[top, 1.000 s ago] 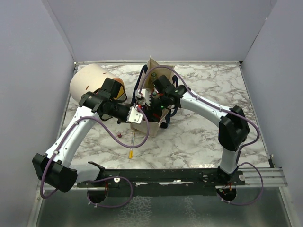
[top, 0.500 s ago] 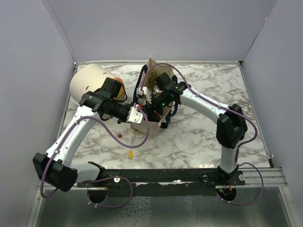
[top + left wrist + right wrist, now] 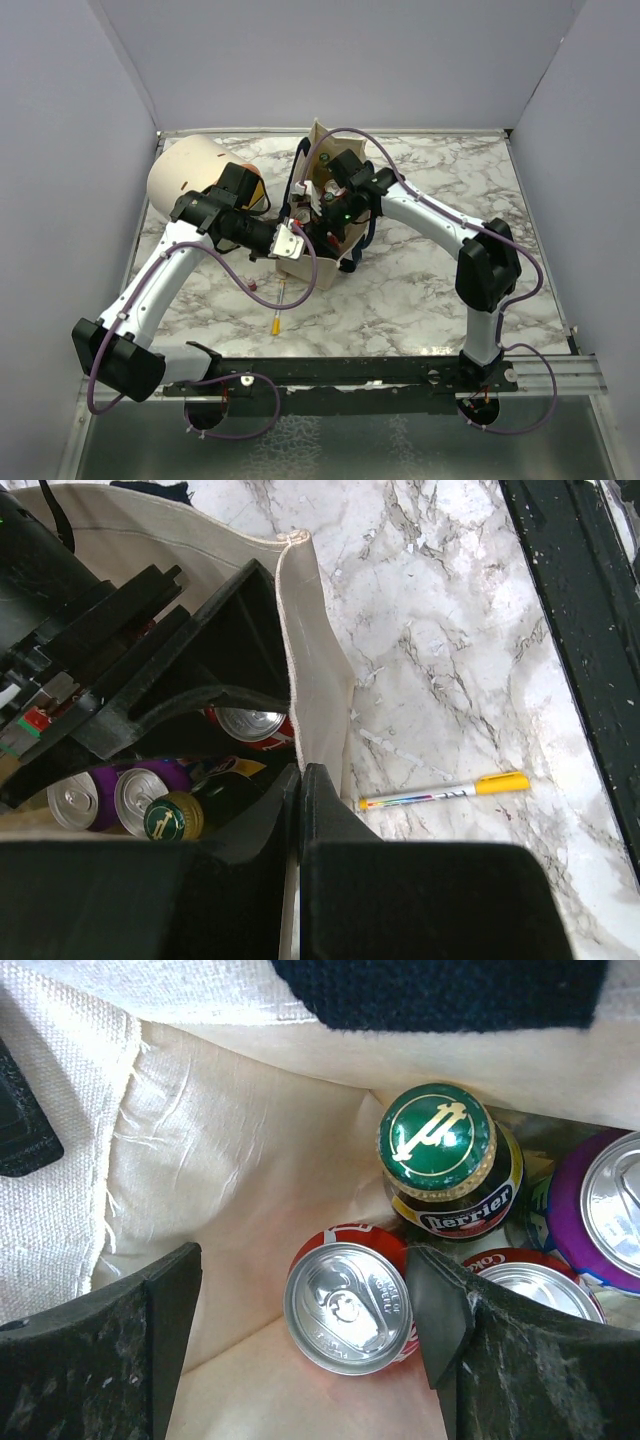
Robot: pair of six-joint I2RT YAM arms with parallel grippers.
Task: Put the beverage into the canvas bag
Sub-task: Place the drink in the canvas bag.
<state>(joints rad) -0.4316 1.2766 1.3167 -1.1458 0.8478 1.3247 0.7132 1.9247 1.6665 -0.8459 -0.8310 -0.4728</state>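
Compared with a second ago in the top view, your right arm's wrist has drawn back toward the upper part of the frame, and the right gripper [image 3: 335, 212] sits a little higher over the mouth of the canvas bag [image 3: 300, 268]. The left arm has barely shifted.

In the right wrist view, the right gripper [image 3: 305, 1305] has its fingers spread apart. The red can [image 3: 348, 1307] stands between them, close against the finger at lower right and clear of the one at lower left. That can is on the bag's floor in the lower centre of the frame. It stands upright, with its silver pull-tab top facing the camera and its long axis running straight down into the bag.

Just above it stands a green-capped Perrier bottle [image 3: 437, 1140]. A purple can [image 3: 610, 1210] is cut off by the right edge.

Your left gripper [image 3: 300, 790] is pinched together on the bag's rim at the bottom centre of the left wrist view. The bag stands upright with its mouth held open.

From the top view the arms hide nearly all of the bag's contents. In the left wrist view the black fingers cover most of the red can [image 3: 250, 723].

A yellow-capped marker [image 3: 445, 792] lies on the marble table [image 3: 450, 630], at centre right of that view.
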